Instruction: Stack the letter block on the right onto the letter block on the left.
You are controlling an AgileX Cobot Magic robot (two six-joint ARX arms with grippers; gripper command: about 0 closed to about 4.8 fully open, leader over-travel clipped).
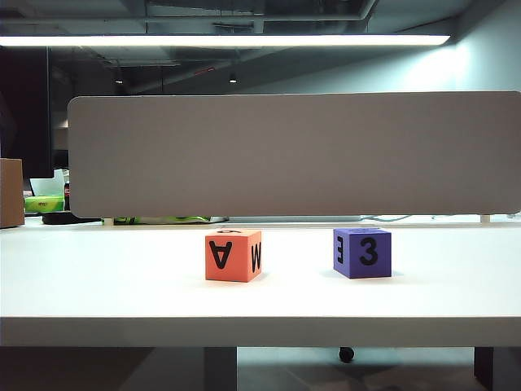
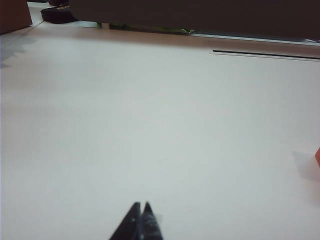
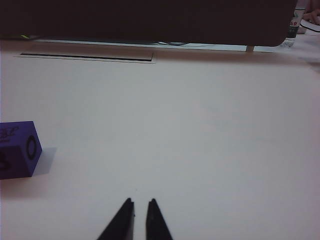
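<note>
1. The tabletop [image 1: 98, 285] front edge sits nearest the exterior camera. Two blocks stand on it, well apart: the orange block [image 1: 234, 255] left of centre, the purple block [image 1: 362, 252] to its right.
2. Orange block shows "A" and "W" faces, turned slightly so a corner faces the camera. Purple block shows a "3", also turned slightly. Both rest flat; nothing is stacked yet.
3. Neither arm appears in the exterior view; both seem parked back off the work area.
4. Left claw [image 2: 141, 212]: tips pressed together, closed, empty, low over bare tabletop. Only a sliver of the orange block [image 2: 318, 156] shows at the frame edge of the left wrist view.
5. Right claw [image 3: 140, 210]: tips almost together with a thin gap, effectively closed, holding nothing. The purple block [image 3: 17, 149] sits off to one side of it, not between the fingers.
6. Judged step: reach and pick with the right claw, not yet begun.
7. To do it well: open the right claw wider than the block first, swing it over the purple block, and square the wrist to two flat opposite faces, not the corners.
8. Grip mid-height, lift clear, and match the orange block's rotation before lowering; release only once it sits flat.
9. Risk: an off-centre set-down tips the stack.
</note>
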